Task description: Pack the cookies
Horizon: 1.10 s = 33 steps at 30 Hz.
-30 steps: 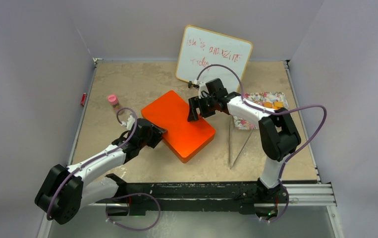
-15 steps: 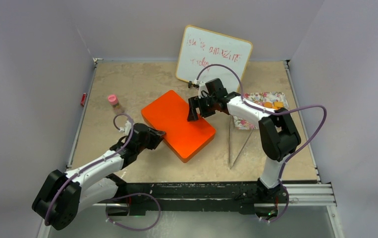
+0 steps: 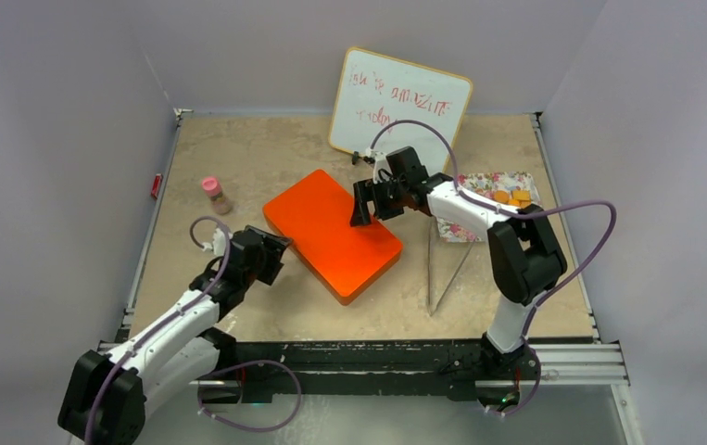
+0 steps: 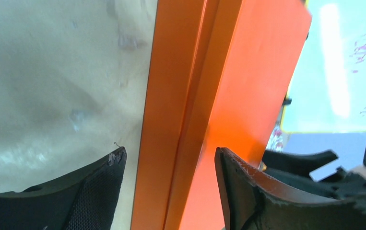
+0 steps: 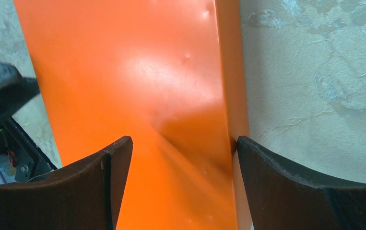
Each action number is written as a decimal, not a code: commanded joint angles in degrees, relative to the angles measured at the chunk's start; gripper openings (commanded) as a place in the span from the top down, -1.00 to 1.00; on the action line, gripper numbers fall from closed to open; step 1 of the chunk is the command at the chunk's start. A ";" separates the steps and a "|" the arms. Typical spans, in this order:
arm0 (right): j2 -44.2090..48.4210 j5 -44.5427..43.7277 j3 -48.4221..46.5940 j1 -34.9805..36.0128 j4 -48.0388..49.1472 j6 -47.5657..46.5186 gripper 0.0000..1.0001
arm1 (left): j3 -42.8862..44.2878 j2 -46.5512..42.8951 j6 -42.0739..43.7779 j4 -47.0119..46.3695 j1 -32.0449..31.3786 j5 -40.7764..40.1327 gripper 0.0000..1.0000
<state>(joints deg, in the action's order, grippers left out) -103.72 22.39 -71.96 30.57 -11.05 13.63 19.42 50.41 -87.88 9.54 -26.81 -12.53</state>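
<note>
A flat orange box [image 3: 331, 232] lies shut in the middle of the table. The cookies [image 3: 509, 197] show as small orange pieces on a floral sheet [image 3: 479, 227] at the right. My left gripper [image 3: 275, 248] stands open just off the box's left edge; in the left wrist view that gripper [image 4: 169, 157] frames the box's side [image 4: 171, 96] without touching it. My right gripper [image 3: 361, 213] stands open over the box's far edge. In the right wrist view, the right gripper [image 5: 183, 143] has one finger over the lid [image 5: 137, 72] and the other finger [image 5: 267, 167] at the box's side.
A whiteboard [image 3: 400, 104] with red writing leans at the back. A small pink-capped bottle [image 3: 213, 194] stands left of the box. Two thin metal rods [image 3: 442, 269] lie right of the box. Walls enclose the table on three sides.
My left arm has pulled back toward the near left, off the box's edge, and its jaws have spread wider. The right arm and the box have stayed put.
</note>
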 commanded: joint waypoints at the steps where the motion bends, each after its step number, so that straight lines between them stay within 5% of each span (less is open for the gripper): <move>1: 3.21 0.55 0.86 -0.29 1.12 0.94 -0.65 | 2.78 -0.27 8.13 -3.17 8.25 4.59 -0.33; 14: 4.13 0.22 1.99 -0.33 0.53 0.77 -0.65 | 9.60 11.58 16.87 -13.54 21.95 14.79 -0.32; 33: 5.98 -0.51 6.28 -0.33 0.59 1.43 -0.65 | 4.95 25.36 15.77 -19.33 25.28 17.81 0.23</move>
<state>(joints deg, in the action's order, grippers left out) -99.79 21.96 -67.20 30.33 -10.24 14.37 27.05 73.52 -72.01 -9.76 -2.63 6.50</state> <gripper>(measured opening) 0.824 0.410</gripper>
